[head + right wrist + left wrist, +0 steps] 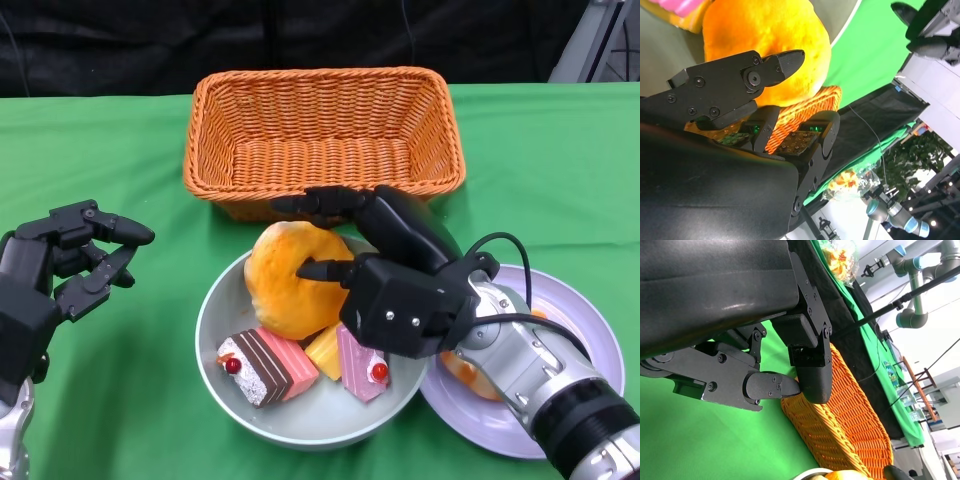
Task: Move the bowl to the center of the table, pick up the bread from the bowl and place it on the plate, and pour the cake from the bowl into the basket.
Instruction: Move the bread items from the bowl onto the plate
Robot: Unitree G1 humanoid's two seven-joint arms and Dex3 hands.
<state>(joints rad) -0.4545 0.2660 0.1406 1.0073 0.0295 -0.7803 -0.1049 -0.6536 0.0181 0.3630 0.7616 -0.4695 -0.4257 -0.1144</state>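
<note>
The bowl (225,395) looks centred; the right hand (375,265) is open by the bread (285,280) there, plate (590,350) and basket (320,135) steps remain, left hand (70,265) curled, empty

the surface (120,400) is covered in green cloth. a woven orange basket (323,130) stands near its far edge, about midway across. in front of it, toward the near edge, sits a pale grey-green bowl (228,395). a lilac plate (590,330) lies just beside the bowl, toward the right edge.
</note>
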